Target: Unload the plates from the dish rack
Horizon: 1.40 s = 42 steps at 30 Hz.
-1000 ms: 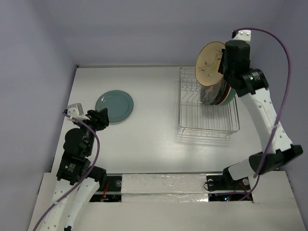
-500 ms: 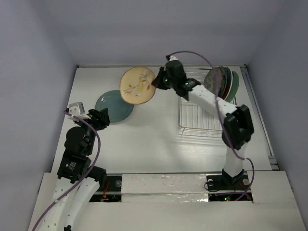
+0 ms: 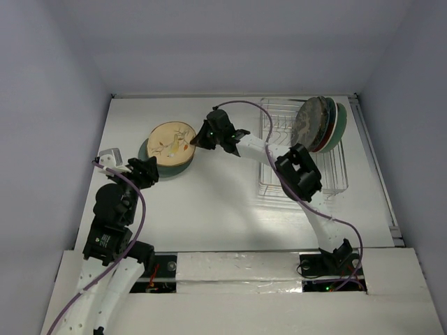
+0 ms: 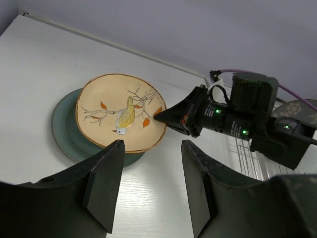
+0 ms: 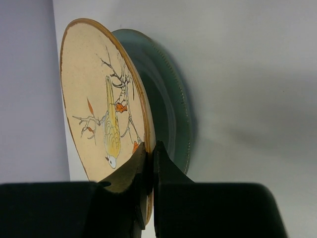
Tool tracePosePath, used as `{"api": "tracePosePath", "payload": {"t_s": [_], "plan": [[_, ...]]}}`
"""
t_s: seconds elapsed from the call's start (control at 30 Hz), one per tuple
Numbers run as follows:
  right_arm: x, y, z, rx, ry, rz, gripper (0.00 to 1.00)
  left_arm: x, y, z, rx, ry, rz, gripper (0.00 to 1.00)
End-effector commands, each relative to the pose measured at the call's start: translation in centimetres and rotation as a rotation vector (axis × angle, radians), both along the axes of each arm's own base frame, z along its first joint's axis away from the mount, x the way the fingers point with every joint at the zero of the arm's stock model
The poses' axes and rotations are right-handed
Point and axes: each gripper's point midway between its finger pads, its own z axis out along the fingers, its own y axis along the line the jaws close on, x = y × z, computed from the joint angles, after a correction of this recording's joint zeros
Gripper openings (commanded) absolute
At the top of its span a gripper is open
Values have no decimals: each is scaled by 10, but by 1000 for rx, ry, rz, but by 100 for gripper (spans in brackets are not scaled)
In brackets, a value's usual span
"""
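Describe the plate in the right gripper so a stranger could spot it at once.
On the white table, look left of the wire dish rack. There the right gripper pinches the rim of a cream plate over a plain teal plate. Unlike its plain neighbour, it shows a yellow bird on a branch with orange leaves.

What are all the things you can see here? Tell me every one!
Bird plate: one, cream with a yellow bird, tilted over the teal plate, its rim pinched by the right pincer.
Teal plate: one, teal, flat on the table's left side.
Racked plates: at least three, grey-patterned, reddish and teal, standing at the back of the dish rack.
Dish rack: one, silver wire, right side.
Table: one, white.
Right pincer: black, shut on the bird plate.
Left pincer: black, open, near the teal plate.
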Motion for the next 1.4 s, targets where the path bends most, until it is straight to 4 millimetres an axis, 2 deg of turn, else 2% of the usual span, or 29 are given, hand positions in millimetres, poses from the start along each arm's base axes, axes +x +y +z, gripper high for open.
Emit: {"api": "tracePosePath", "payload": {"t_s": [0.0, 0.07, 0.1, 0.17, 0.27, 0.37, 0.43, 0.5, 0.53, 0.6, 0.67, 0.7, 0.73, 0.77, 0.83, 0.9, 0.93, 0.97, 1.0, 1.03, 1.07, 1.1, 1.13, 1.17, 1.2, 1.23, 1.27, 1.33, 1.37], "plan": [[7, 42, 106, 285, -149, 21, 0, 2, 0, 8, -13, -33, 3, 46], [4, 50, 98, 281, -132, 28, 0, 2, 0, 8, -13, -35, 3, 46], [5, 51, 85, 261, -111, 25, 0, 2, 0, 8, -13, -35, 3, 46], [2, 57, 80, 254, -104, 31, 0, 2, 0, 9, -12, -37, 3, 46], [-2, 61, 66, 229, -84, 31, 7, 1, 1, 9, -13, -39, 3, 46], [-8, 64, 55, 207, -69, 38, 25, 1, 1, 10, -15, -41, 3, 46], [-9, 60, 45, 179, -61, 30, 36, 1, 1, 10, -15, -41, 3, 46], [-10, 54, 45, 151, -70, 21, 45, 1, 1, 10, -14, -42, 3, 46], [-11, 48, 37, 125, -66, 11, 57, 0, 1, 11, -16, -45, 3, 46], [-12, 39, 47, 82, -105, 9, 66, 0, 1, 11, -15, -45, 3, 46], [-14, 24, 41, 2, -126, -4, 75, -1, 1, 12, -18, -51, 3, 46], [-16, 18, 57, -5, -151, -7, 77, -1, 1, 12, -16, -50, 3, 46], [-13, 7, 58, -47, -166, -47, 84, -1, 1, 12, -18, -51, 3, 46], [-16, -1, 54, -92, -184, -40, 85, -1, 1, 12, -17, -53, 3, 46], [-18, -19, 75, -141, -226, -70, 86, -2, 2, 14, -19, -58, 3, 46], [-25, -39, 81, -220, -274, -59, 78, -3, 2, 14, -16, -59, 3, 46], [-26, -59, 118, -229, -338, -122, 59, -3, 2, 14, -17, -59, 3, 46], [-28, -76, 131, -282, -385, -140, 35, -3, 2, 14, -17, -59, 3, 46], [-30, -105, 123, -361, -377, -172, 3, -3, 2, 14, -17, -59, 3, 46], [-30, -141, 159, -391, -431, -271, 0, -4, 2, 15, -19, -63, 3, 38], [-31, -168, 166, -453, -449, -303, 0, -4, 2, 16, -20, -66, 3, 32], [-30, -210, 151, -546, -408, -351, 0, -4, 2, 15, -20, -66, 3, 27], [-30, -242, 157, -595, -407, -413, 0, -4, 2, 15, -21, -66, 3, 14], [-37, -273, 176, -613, -421, -465, 0, -6, 0, 17, -23, -70, -6, 8], [-42, -301, 174, -669, -397, -502, 0, -6, 1, 17, -23, -72, -6, 4], [-41, -341, 166, -734, -361, -571, 0, -7, 1, 18, -25, -73, -6, 0], [-45, -368, 167, -792, -345, -623, 0, -8, -1, 18, -26, -74, -15, 0], [-52, -417, 168, -850, -292, -698, 4, -8, -4, 17, -25, -70, -25, 0], [-54, -429, 164, -874, -275, -699, 12, -8, -4, 18, -25, -71, -25, 1]]}}
